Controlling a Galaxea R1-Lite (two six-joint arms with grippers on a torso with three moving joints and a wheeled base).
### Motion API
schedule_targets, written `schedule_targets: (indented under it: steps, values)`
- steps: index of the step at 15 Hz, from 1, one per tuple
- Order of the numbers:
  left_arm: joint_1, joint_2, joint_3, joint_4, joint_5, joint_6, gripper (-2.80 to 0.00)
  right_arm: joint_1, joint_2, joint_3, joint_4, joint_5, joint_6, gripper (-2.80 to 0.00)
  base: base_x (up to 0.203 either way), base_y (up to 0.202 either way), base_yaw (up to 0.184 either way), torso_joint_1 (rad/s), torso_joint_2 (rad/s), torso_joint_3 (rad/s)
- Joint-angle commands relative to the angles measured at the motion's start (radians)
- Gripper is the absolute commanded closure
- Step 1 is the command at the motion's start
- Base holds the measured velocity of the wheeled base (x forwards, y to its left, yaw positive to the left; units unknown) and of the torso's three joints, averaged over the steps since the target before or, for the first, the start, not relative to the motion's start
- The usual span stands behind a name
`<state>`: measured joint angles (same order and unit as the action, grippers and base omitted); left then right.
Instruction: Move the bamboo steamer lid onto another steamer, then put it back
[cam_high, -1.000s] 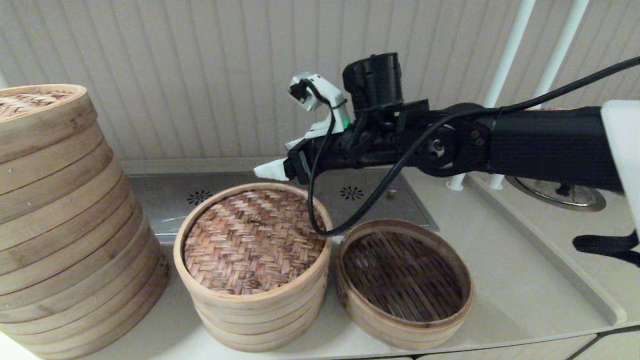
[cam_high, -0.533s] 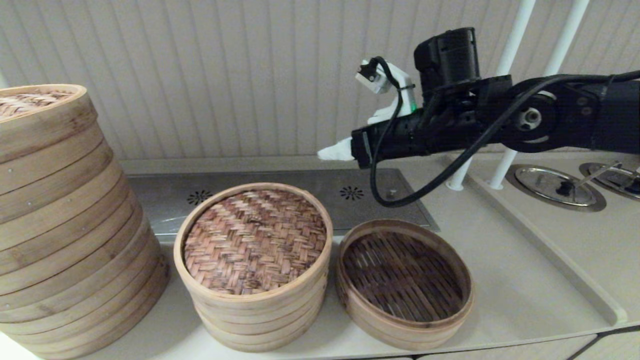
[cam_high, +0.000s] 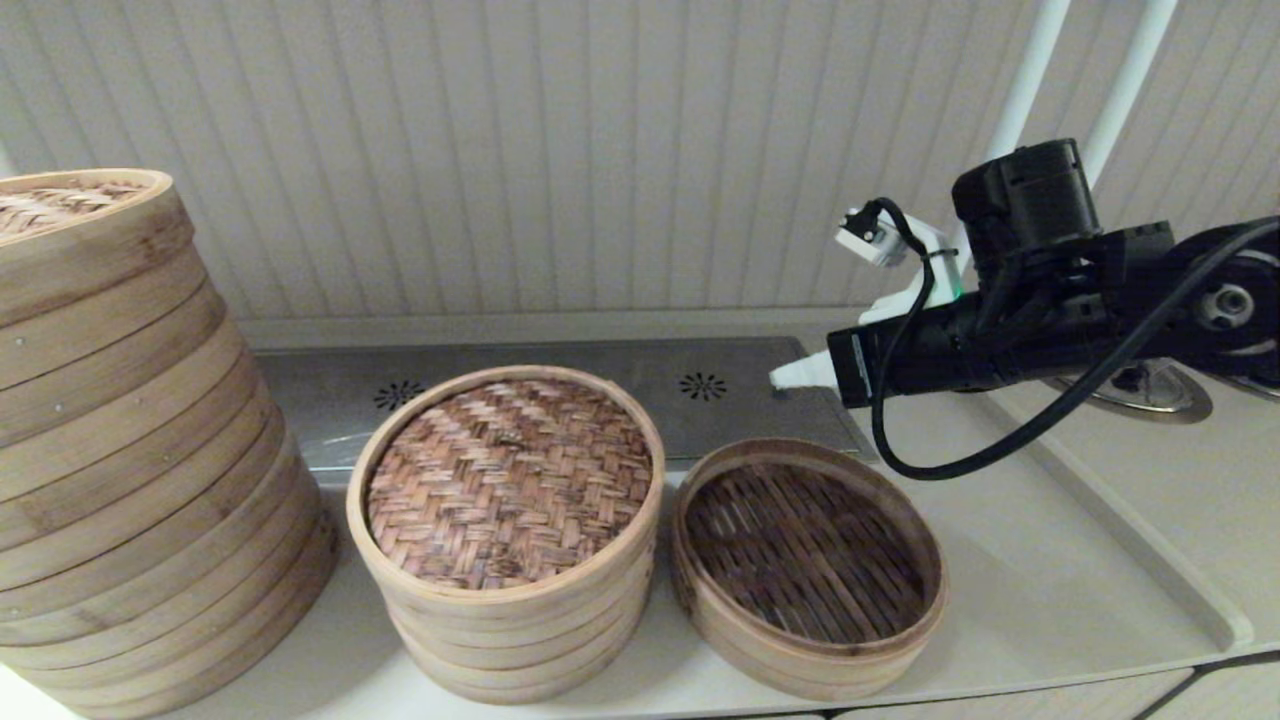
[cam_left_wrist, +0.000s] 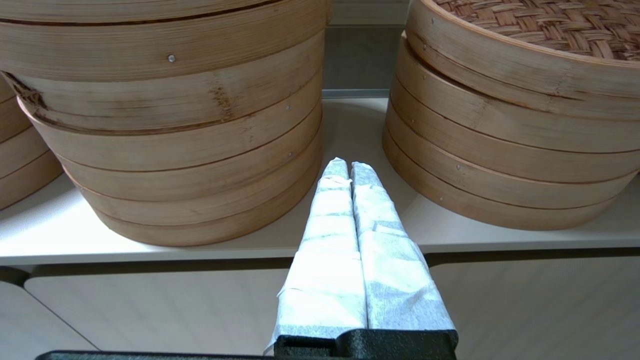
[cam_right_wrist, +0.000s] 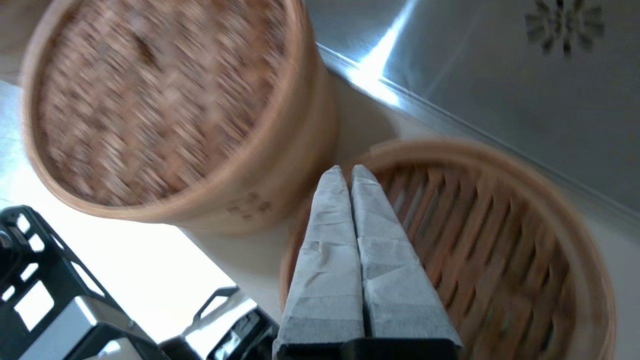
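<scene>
The bamboo steamer lid (cam_high: 510, 480), with its reddish-brown herringbone top, sits on the several-tier steamer (cam_high: 520, 625) at the middle of the counter. Right beside it stands the other steamer (cam_high: 808, 560), shallow, empty, with a dark slatted floor. My right gripper (cam_high: 792, 375) hovers shut and empty above the counter behind that shallow steamer, apart from the lid. In the right wrist view its tips (cam_right_wrist: 348, 172) point down between the lid (cam_right_wrist: 155, 100) and the shallow steamer (cam_right_wrist: 500, 240). My left gripper (cam_left_wrist: 348, 167) is shut, low at the counter's front edge, out of the head view.
A much taller steamer stack (cam_high: 120, 450) fills the left side. A steel plate (cam_high: 600, 395) lies behind the steamers. White poles (cam_high: 1030, 90) and a round metal fitting (cam_high: 1130, 390) stand at the right, past a raised counter lip (cam_high: 1150, 560).
My right arm has swung from over the lid's far edge to the right, first rising, then dropping behind the shallow steamer. The lid has stayed put.
</scene>
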<state>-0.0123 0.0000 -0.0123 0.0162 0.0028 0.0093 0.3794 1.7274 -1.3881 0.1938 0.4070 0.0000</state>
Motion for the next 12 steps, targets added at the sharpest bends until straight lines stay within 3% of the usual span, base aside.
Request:
schedule_targets:
  steps: [1, 8, 12]
  values:
    - [0.0, 0.002, 0.0, 0.001, 0.0, 0.001, 0.0, 0.006, 0.015, 0.026, -0.002, 0.004, 0.001, 0.0, 0.0, 0.0, 0.0, 0.0, 0.0, 0.0]
    - [0.0, 0.002, 0.0, -0.001, 0.0, 0.0, 0.0, 0.088, 0.239, -0.057, -0.008, -0.003, -0.002, 0.0, 0.0, 0.0, 0.0, 0.0, 0.0, 0.0]
    - [0.0, 0.002, 0.0, 0.001, 0.0, 0.0, 0.0, 0.133, 0.307, -0.12, -0.008, -0.06, -0.002, 0.0, 0.0, 0.0, 0.0, 0.0, 0.0, 0.0]
